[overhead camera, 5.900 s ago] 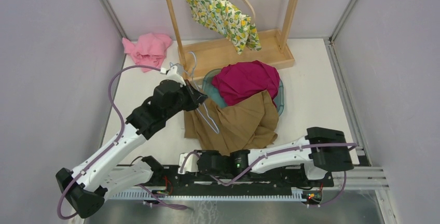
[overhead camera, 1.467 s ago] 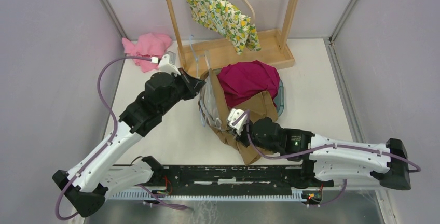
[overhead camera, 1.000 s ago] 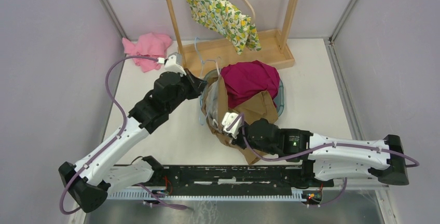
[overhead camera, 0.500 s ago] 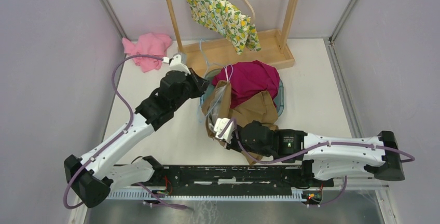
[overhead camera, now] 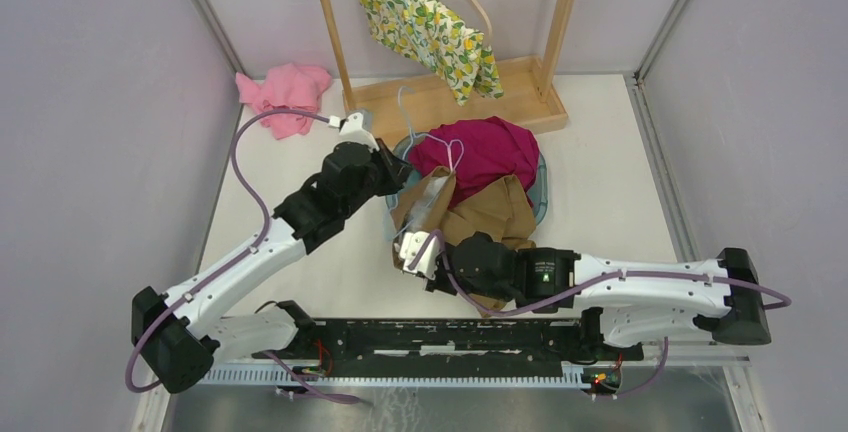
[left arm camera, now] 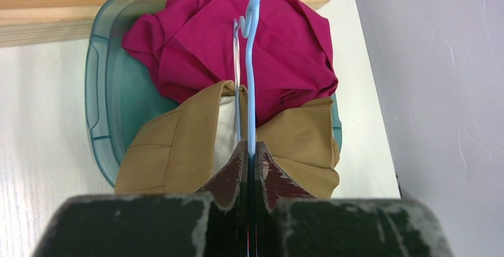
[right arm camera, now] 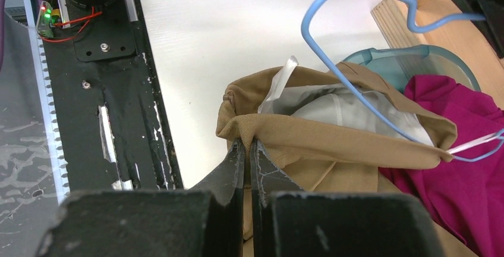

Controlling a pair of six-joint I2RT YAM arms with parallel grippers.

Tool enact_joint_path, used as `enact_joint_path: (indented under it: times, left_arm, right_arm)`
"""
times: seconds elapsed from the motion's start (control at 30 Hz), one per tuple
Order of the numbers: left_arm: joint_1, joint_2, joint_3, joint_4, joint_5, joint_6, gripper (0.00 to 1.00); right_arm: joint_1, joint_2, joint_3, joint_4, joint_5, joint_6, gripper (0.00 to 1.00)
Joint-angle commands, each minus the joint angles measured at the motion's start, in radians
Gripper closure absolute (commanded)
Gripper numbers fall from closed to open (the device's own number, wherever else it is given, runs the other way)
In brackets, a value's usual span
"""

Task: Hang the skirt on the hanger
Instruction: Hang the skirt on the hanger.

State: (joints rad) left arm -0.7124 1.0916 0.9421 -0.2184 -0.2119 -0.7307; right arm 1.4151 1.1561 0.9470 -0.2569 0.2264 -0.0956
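Observation:
The tan skirt (overhead camera: 492,214) lies half over a teal basin, its waistband with white lining (right arm camera: 333,141) pulled open. The light blue wire hanger (left arm camera: 249,90) stands upright, its lower part inside the waist opening and its hook (right arm camera: 304,24) sticking out above. My left gripper (left arm camera: 250,150) is shut on the hanger's wire, over the left part of the basin (overhead camera: 400,167). My right gripper (right arm camera: 246,144) is shut on the near end of the skirt's waistband and holds it up off the table (overhead camera: 412,252).
A magenta garment (overhead camera: 480,150) fills the teal basin (left arm camera: 101,90). Behind it stands a wooden rack (overhead camera: 450,97) with a lemon-print garment (overhead camera: 425,22) hung on it. A pink cloth (overhead camera: 285,92) lies at the back left. The black mounting rail (right arm camera: 113,90) runs along the near edge.
My left gripper has carried the hanger right and back, over the basin. My right gripper has lifted the skirt's waistband, so the opening stretches over the hanger.

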Motion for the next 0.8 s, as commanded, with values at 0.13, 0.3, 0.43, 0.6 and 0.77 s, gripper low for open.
enact_joint_path:
  times: [0.13,0.3,0.43,0.6,0.77]
  left_arm:
    - [-0.031,0.026,-0.016,0.095,-0.063,0.023,0.97]
    - [-0.042,0.033,-0.029,0.103,-0.073,0.02,0.97]
    - [-0.046,0.039,-0.037,0.109,-0.077,0.021,0.97]
    - [-0.045,0.048,-0.038,0.118,-0.076,0.023,0.97]
    - [-0.045,0.058,-0.032,0.119,-0.084,0.032,0.97]
  right_arm:
    - [0.016,0.019,0.105,0.07,-0.054,-0.035,0.98]
    - [0.016,0.025,0.128,0.069,-0.053,-0.052,0.98]
    - [0.016,0.03,0.146,0.064,-0.059,-0.064,0.98]
    - [0.016,0.042,0.161,0.054,-0.073,-0.067,0.99]
    - [0.018,0.043,0.165,0.049,-0.078,-0.073,0.98]
